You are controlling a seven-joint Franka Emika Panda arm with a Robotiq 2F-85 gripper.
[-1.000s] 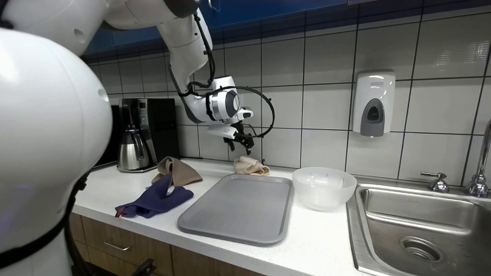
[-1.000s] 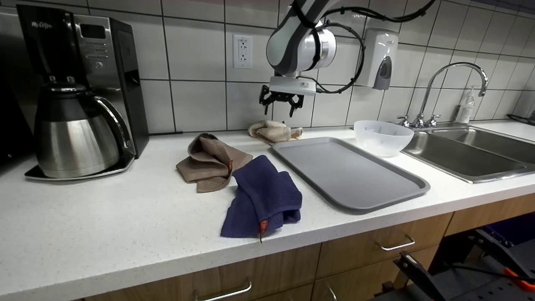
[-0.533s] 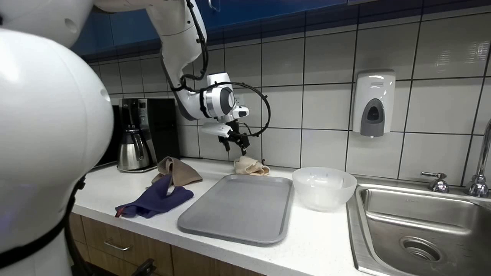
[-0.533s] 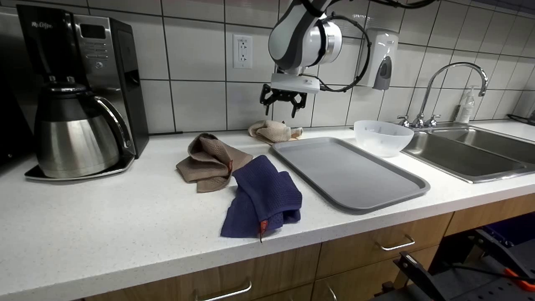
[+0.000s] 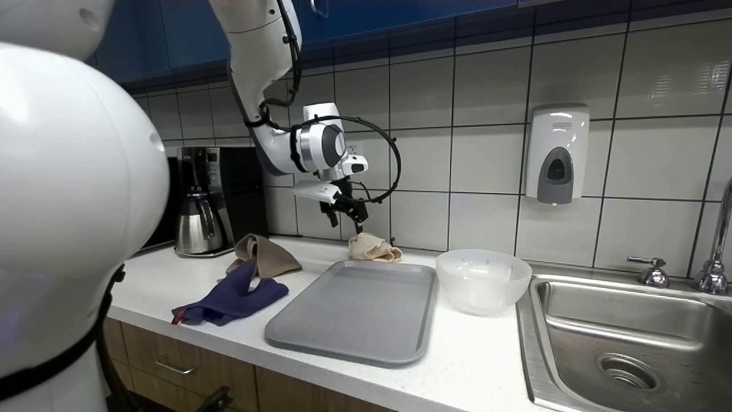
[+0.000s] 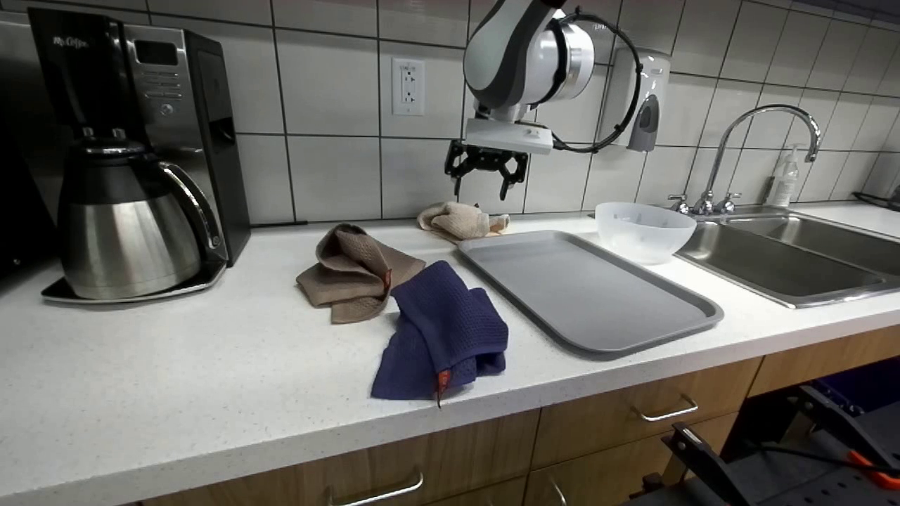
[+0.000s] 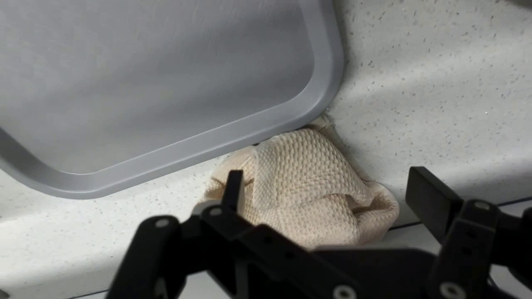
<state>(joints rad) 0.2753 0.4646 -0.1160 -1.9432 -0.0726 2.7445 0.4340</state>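
"Mr. Coffee" lettering (image 6: 71, 42) on coffeemaker (image 6: 167, 112)

Beige waffle-weave cloth (image 7: 309, 187): a loose, crumpled heap, slack and folded over on itself
Cloth folds: a flap doubled across the top, a small hollow opening at one side
Cloth spot: on the white speckled bench (image 6: 211, 365), between the gray tray (image 6: 589, 289) and the tiled wall (image 6: 323, 84), right at the tray's rounded corner
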